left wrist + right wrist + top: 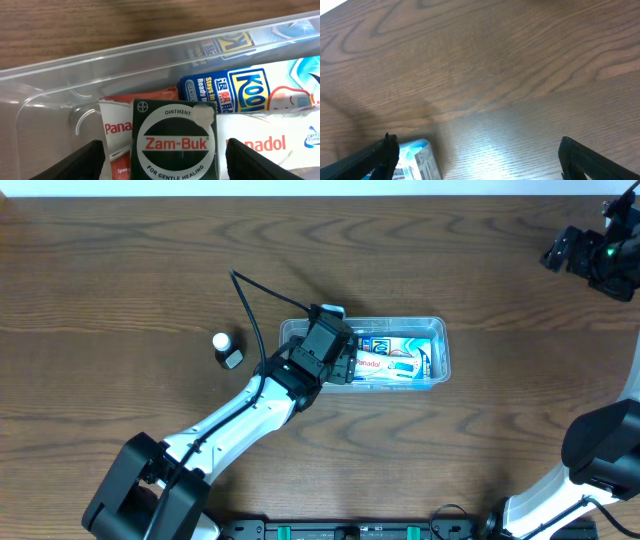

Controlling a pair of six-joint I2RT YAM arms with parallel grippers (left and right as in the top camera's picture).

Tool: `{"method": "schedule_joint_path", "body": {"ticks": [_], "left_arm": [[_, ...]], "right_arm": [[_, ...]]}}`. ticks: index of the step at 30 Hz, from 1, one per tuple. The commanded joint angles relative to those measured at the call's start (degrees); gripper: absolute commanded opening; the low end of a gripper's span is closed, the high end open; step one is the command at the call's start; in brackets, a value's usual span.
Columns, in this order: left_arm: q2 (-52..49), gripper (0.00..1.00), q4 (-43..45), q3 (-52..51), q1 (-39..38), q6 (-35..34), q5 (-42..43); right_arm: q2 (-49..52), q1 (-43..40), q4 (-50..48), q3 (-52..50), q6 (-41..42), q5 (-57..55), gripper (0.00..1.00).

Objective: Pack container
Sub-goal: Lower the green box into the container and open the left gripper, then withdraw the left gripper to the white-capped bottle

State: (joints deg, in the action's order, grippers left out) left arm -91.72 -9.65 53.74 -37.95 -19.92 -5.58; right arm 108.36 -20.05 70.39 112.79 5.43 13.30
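Observation:
The container is a clear plastic tub in the middle of the table, and its far wall crosses the left wrist view. Inside lie a blue Koolfever packet and white and red Panadol packets. A dark green Zam-Buk box rests on top of them. My left gripper hangs open over the tub's left end, its fingers standing clear of the box on both sides. My right gripper is open and holds nothing, far off at the table's back right corner.
A small dark bottle with a white cap sits on the wood left of the tub. A black cable arcs over the table behind the left arm. A blue and white packet shows low in the right wrist view.

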Motion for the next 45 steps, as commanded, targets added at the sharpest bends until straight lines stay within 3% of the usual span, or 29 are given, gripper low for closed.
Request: {"method": "schedule_joint_path", "body": {"ticks": [1, 9, 14, 17, 26, 38, 45], "left_arm": [[1.2, 0.78, 0.3, 1.7, 0.7, -0.3, -0.9], [14.6, 0.78, -3.0, 5.0, 3.3, 4.2, -2.0], [23.8, 0.81, -9.5, 5.5, 7.9, 10.0, -13.7], [25.2, 0.86, -13.9, 5.5, 12.7, 13.0, -16.1], [17.3, 1.0, -23.1, 5.5, 24.5, 13.0, -9.3], [3.0, 0.98, -22.2, 5.5, 25.1, 13.7, -9.0], [0.2, 0.98, -21.6, 5.5, 25.1, 13.7, -9.0]], "right_arm": [[-1.4, -0.3, -0.1, 0.8, 0.3, 0.2, 0.99], [-1.4, -0.3, -0.2, 0.8, 0.3, 0.2, 0.99], [-1.4, -0.3, -0.1, 0.8, 0.3, 0.2, 0.99], [-1.4, -0.3, -0.1, 0.8, 0.3, 0.2, 0.99], [-1.4, -0.3, -0.1, 0.8, 0.3, 0.2, 0.99], [-1.4, -0.3, -0.1, 0.8, 0.3, 0.2, 0.99], [-1.4, -0.3, -0.1, 0.8, 0.3, 0.2, 0.99]]}}
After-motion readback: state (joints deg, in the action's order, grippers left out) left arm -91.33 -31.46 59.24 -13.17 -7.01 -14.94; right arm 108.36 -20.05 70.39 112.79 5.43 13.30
